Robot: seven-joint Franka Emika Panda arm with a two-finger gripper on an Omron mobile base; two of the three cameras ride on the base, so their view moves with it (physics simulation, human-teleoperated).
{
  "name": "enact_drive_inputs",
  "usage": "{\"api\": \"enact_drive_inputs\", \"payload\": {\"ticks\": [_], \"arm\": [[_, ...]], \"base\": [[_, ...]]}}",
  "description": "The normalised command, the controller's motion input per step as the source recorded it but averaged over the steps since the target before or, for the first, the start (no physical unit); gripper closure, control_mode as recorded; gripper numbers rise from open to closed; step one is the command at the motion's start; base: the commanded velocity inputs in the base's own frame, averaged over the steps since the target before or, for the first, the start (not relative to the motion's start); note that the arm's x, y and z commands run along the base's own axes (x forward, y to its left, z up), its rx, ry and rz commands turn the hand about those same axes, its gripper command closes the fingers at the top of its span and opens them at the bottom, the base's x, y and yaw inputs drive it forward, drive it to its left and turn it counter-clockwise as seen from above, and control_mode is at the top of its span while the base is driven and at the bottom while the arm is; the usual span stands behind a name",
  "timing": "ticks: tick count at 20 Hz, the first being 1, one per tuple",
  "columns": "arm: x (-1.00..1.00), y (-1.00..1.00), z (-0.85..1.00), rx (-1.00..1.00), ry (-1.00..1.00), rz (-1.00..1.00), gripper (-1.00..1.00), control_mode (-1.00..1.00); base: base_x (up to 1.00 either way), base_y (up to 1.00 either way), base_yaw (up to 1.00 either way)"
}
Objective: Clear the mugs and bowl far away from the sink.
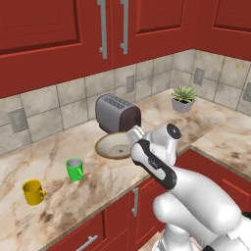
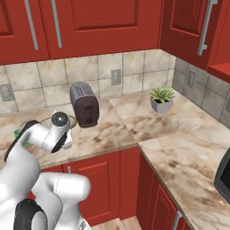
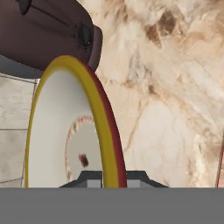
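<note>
The bowl (image 1: 112,146), wide and shallow with a tan rim, lies on the marble counter just in front of the toaster. My gripper (image 1: 130,142) is at its right rim. In the hand view the bowl (image 3: 65,135) stands edge-on, and its yellow-brown rim runs down between the fingers of my gripper (image 3: 113,178), which is shut on it. Whether the bowl is off the counter, I cannot tell. The green mug (image 1: 74,169) and the yellow mug (image 1: 33,191) stand upright further left, apart from the gripper. The sink is out of view.
The dark brown toaster (image 1: 117,113) stands right behind the bowl, against the tiled wall. A potted plant (image 1: 183,99) sits at the back right, near the counter's corner. The counter's front edge (image 1: 117,193) runs just below the mugs. Red cabinets hang overhead.
</note>
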Motion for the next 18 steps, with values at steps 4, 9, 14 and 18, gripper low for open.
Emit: {"api": "enact_drive_inputs", "payload": {"ticks": [4,9,14,18], "arm": [[0.00,0.29,-0.32,0.00,0.00,0.00,1.00,-1.00],[0.00,0.31,-0.38,0.01,0.00,0.00,1.00,-1.00],[0.05,0.13,-0.10,0.00,0.00,0.00,1.00,-1.00],[0.16,0.00,-0.01,0.00,0.00,0.00,1.00,-1.00]], "base": [[0.00,0.00,0.00],[0.00,0.00,0.00],[0.00,0.00,0.00],[0.00,0.00,0.00]]}}
